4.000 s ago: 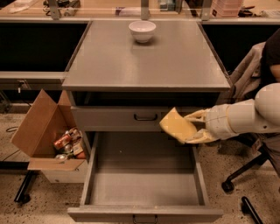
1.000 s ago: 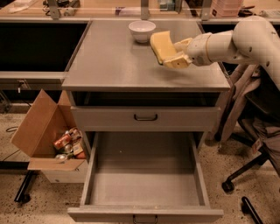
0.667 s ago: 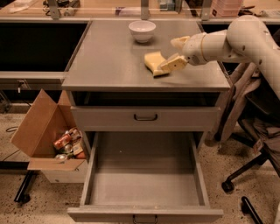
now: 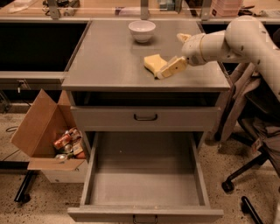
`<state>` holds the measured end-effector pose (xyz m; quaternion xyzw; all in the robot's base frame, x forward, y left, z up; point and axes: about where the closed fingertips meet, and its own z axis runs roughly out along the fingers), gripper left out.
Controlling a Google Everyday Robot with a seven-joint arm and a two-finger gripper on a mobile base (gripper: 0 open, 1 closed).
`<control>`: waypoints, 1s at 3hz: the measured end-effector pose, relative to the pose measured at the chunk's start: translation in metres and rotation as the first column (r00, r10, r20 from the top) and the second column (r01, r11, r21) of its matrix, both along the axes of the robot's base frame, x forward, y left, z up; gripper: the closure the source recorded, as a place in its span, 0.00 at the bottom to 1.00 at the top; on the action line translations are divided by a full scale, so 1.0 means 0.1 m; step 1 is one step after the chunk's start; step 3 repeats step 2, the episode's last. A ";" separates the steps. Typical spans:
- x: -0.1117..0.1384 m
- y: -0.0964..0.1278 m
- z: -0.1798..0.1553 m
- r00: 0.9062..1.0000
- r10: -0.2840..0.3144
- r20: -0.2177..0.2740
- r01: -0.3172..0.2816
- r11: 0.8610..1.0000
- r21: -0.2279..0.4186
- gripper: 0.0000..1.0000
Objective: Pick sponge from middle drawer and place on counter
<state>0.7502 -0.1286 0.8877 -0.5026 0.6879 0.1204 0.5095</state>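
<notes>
The pale yellow sponge [image 4: 153,63] lies flat on the grey counter [image 4: 105,57], right of centre and in front of the white bowl [image 4: 142,30]. My gripper [image 4: 171,55] is just right of the sponge, low over the counter, open. Its lower finger [image 4: 172,68] rests against the sponge's right edge and the upper finger [image 4: 183,37] points away behind it. The middle drawer [image 4: 144,183] is pulled fully out below, and nothing shows in its tray.
A closed drawer front with a black loop handle [image 4: 145,117] sits above the open drawer. An open cardboard box [image 4: 46,131] with cans stands on the floor at the left. An office chair [image 4: 256,131] stands right of the cabinet. A wooden bench [image 4: 100,6] runs along the back.
The sponge has come down from the gripper's hold onto the counter. The fingers have spread and let it go, and the sponge now lies flat.
</notes>
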 end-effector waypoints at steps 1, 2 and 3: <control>-0.29 -0.25 0.28 0.995 0.003 0.102 -0.002 1.000 -0.009 0.00; -0.61 -0.38 0.69 0.977 0.036 0.210 -0.022 0.997 -0.072 0.00; -0.61 -0.38 0.69 0.977 0.036 0.210 -0.022 0.997 -0.072 0.00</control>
